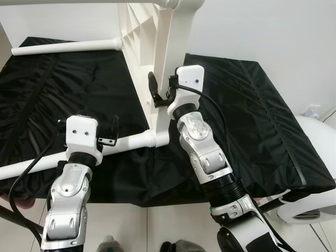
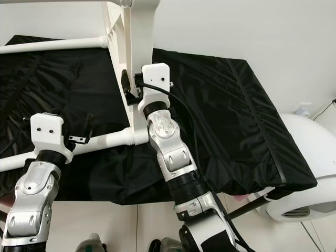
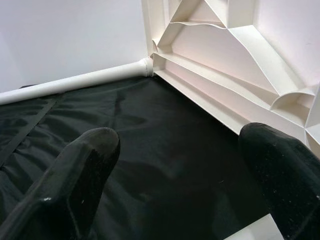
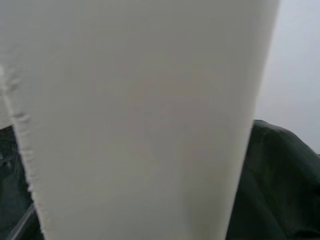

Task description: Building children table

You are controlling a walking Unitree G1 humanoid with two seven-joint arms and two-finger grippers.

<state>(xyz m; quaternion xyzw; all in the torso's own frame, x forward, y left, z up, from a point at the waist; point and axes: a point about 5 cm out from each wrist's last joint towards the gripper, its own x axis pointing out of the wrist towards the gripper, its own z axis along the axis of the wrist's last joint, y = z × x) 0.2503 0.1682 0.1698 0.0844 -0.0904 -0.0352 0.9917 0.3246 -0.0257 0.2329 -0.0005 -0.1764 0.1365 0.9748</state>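
White kids' table (image 1: pixel 140 31) on its side on black cover (image 1: pixel 247 110), right gripper (image 1: pixel 160 93) fingers clamped on the table top's upright edge (image 1: pixel 161 79), left gripper (image 1: pixel 105 134) fingers wide at lower leg (image 1: pixel 126 143).

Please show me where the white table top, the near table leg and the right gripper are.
white table top (image 1: pixel 157 68): left eye view, on its standing edge.
near table leg (image 1: pixel 131 140): left eye view, on the tube near its joint.
right gripper (image 1: pixel 157 94): left eye view, between its fingertips, at the table top's edge.
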